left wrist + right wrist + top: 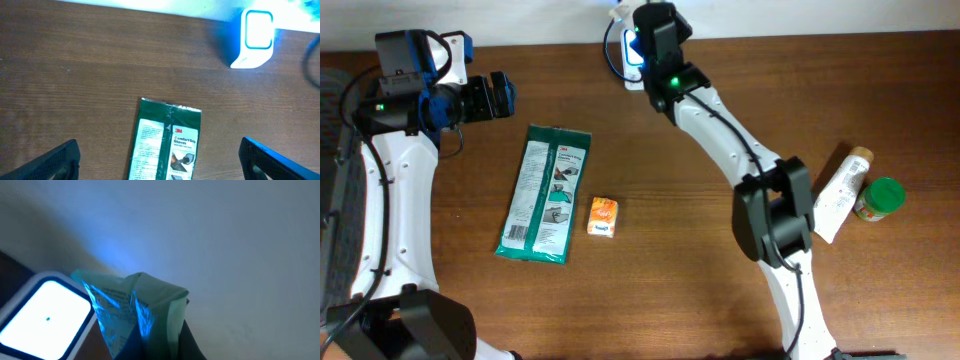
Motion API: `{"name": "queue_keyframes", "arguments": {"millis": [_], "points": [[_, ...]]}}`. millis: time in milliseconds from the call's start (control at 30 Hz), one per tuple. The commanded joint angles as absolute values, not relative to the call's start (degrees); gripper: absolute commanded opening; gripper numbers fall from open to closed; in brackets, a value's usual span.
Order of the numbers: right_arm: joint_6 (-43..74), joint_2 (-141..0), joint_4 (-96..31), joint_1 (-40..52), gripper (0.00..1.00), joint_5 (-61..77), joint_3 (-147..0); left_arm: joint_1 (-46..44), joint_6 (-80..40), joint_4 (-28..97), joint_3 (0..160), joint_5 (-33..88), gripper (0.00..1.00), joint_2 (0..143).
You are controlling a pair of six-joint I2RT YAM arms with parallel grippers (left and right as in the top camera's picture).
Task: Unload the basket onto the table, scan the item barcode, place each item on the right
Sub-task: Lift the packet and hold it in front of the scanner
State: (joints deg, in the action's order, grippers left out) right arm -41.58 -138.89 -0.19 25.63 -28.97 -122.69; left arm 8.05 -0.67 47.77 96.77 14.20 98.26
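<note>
In the overhead view, the right gripper (pixel 640 40) is seen reaching to the far edge of the table (pixel 720 280), directly above the glowing barcode scanner (pixel 633 58). What it carries is hidden under the wrist there. The left gripper (pixel 498 97) is parked at the far left with its fingers spread wide and nothing between them, probably kept clear of the scan. A 3M glove pack (pixel 545 195) and a small orange box (pixel 603 217) lie flat near the middle of the table. A white tube (pixel 840 188) and a green-lidded jar (pixel 880 198) are set at the right, apparently awaiting their turn.

In the left wrist view, the two finger tips are seen at the lower corners, far apart. The glove pack lies between and beyond them, untouched, and the scanner stands at the far right.

In the right wrist view, a crinkled green packet (pixel 142 307) is pinched from below by the closed fingers and held upright just beside the scanner's bright window, washed in its blue light. It is judged that the packet is held so that its printed face can be read by the window. No barcode can be made out.
</note>
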Motion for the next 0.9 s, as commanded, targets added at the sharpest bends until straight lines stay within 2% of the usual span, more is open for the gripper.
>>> {"name": "queue_keyframes", "arguments": {"millis": [0, 467, 600, 867], "points": [[-55.75, -142.26, 4.62, 26.63, 0.04, -30.7, -123.98, 8.05, -0.43, 47.68, 97.8, 14.81, 0.99, 97.69], [-58.0, -143.2, 8.4, 26.74, 0.04, -30.48, -123.98, 8.05, -0.43, 47.68, 97.8, 14.81, 0.99, 97.69], [-52.18, -143.2, 8.4, 26.72, 0.04, -30.48, -123.98, 8.05, -0.43, 47.68, 97.8, 14.81, 0.99, 97.69], [-49.58, -141.69, 8.19, 26.74, 0.04, -30.55, -123.98, 8.05, -0.43, 47.68, 97.8, 14.79, 0.99, 97.69]]}}
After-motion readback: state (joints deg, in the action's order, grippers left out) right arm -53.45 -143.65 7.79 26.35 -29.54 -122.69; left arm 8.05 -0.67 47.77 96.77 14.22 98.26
